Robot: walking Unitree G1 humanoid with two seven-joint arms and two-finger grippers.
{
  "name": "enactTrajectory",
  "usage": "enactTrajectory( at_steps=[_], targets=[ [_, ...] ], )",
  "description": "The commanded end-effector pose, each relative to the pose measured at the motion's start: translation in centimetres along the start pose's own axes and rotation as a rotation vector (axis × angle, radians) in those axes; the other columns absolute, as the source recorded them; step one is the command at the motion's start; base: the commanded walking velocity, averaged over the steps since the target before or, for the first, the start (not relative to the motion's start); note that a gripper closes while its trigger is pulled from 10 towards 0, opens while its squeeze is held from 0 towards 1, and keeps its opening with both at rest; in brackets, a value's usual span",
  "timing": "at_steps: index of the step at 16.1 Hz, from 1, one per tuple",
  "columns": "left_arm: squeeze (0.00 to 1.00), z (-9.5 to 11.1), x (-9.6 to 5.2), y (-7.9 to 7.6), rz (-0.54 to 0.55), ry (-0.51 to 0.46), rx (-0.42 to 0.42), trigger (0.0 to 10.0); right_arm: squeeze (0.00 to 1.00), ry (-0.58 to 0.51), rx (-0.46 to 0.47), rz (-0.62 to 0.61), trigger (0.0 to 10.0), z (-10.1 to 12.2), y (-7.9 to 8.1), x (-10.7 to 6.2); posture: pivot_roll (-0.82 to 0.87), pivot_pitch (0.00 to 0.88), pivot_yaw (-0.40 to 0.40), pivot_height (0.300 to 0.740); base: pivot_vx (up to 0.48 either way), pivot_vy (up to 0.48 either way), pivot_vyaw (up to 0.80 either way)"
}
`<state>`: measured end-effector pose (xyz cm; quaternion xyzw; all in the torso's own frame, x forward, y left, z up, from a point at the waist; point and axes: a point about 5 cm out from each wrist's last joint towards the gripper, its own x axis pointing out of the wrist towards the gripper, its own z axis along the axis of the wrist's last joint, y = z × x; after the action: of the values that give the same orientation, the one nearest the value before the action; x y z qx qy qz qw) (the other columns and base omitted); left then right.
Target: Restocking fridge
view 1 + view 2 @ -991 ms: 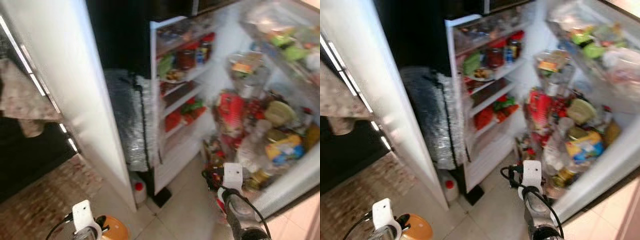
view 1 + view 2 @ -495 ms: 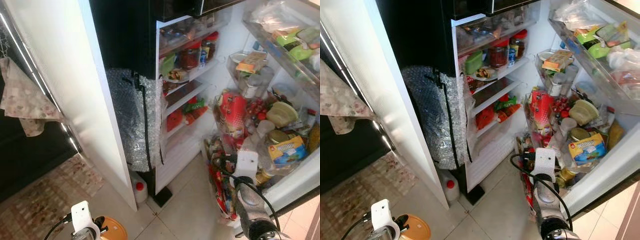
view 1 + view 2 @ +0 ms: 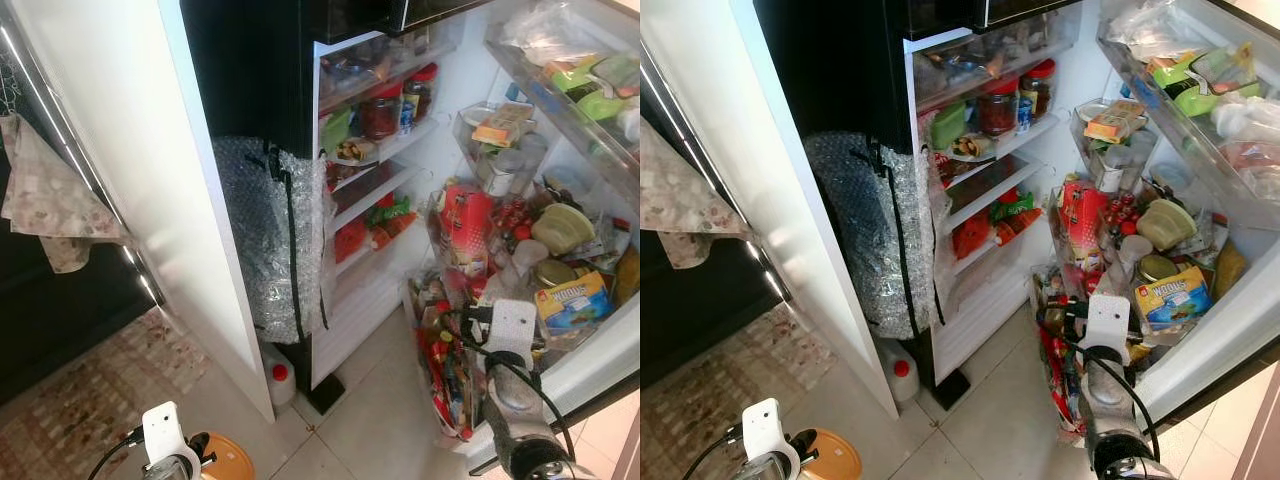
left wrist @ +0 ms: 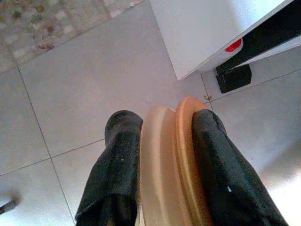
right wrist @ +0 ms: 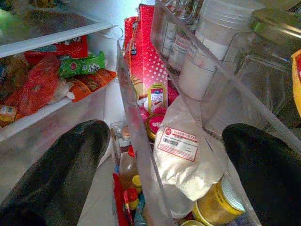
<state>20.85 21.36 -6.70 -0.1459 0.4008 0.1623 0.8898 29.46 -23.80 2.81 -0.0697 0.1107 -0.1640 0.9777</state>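
— What's the left gripper (image 4: 162, 165) got? From here it's nearly cut off at the bottom of the head view.

— An orange lid (image 4: 181, 160), or a shallow dish, held on edge; the two black fingers (image 4: 117, 160) are pressed against its faces, so it's clamped; what kind of container it belongs to, I can't make out. It hangs low over the tiled floor (image 4: 84, 89), near the foot of the fridge (image 3: 375, 285).

— And the right gripper (image 5: 164, 165)?

— Up at the open fridge door (image 3: 590, 360); fingers spread wide, nothing between them but the clear wall of the door bin (image 5: 136, 141). Beyond it there's a red carton (image 5: 153, 70), a white pouch (image 5: 186, 150) with a label too small to read, and a gold-lidded jar (image 5: 214, 207) half hidden.

— The bottom of that door?

— A jumble of bottles (image 3: 440, 345) and packets; hard to tell apart. A bubble-wrapped bundle (image 3: 270, 235) covers the lower part of the fridge's edge; below it, a white jug (image 3: 277, 378) with a red cap, partly hidden.
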Motion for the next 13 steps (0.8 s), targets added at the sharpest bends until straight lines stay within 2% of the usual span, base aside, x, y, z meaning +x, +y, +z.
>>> enactTrajectory(
  at_steps=[1,4,6,9,10,11,13],
  targets=[
    [0.00,-0.6,-0.1,0.1,-0.001,0.026,0.016,10.0,0.00,-0.017,0.011,-0.050,10.0,0.4,-1.2,0.3,0.02,0.000,0.009,0.740,0.000,0.000,0.00],
    [0.00,-0.6,-0.1,0.1,0.000,0.027,0.016,10.0,0.00,0.001,-0.002,-0.085,10.0,0.2,-2.3,0.3,0.01,0.000,0.012,0.740,0.000,0.000,0.00],
    [0.00,-0.6,-0.1,0.0,-0.003,0.030,0.018,10.0,0.00,0.019,-0.017,-0.132,10.0,-0.2,-4.2,0.3,0.01,0.000,0.009,0.740,0.000,0.000,0.00],
    [0.00,-0.6,-0.1,-0.3,-0.013,0.029,0.031,10.0,0.00,0.072,-0.033,-0.280,10.0,-1.0,-9.0,-0.3,0.00,0.000,0.000,0.740,0.000,0.000,0.00],
    [0.00,-0.6,0.0,-0.3,-0.013,0.028,0.030,10.0,0.00,0.082,-0.033,-0.307,10.0,-1.2,-9.8,-0.6,0.00,0.000,0.000,0.740,0.000,0.000,0.00],
    [0.00,-0.6,-0.1,-0.2,-0.011,0.028,0.026,10.0,0.00,0.120,-0.058,-0.388,10.0,-1.9,-12.8,-1.5,0.00,0.000,0.001,0.740,0.000,0.000,0.00],
    [0.00,-0.6,-0.1,-0.2,-0.009,0.030,0.029,10.0,0.00,0.151,-0.075,-0.452,10.0,-2.4,-15.0,-2.4,0.00,0.000,0.006,0.740,0.000,0.000,0.00]
  ],
)
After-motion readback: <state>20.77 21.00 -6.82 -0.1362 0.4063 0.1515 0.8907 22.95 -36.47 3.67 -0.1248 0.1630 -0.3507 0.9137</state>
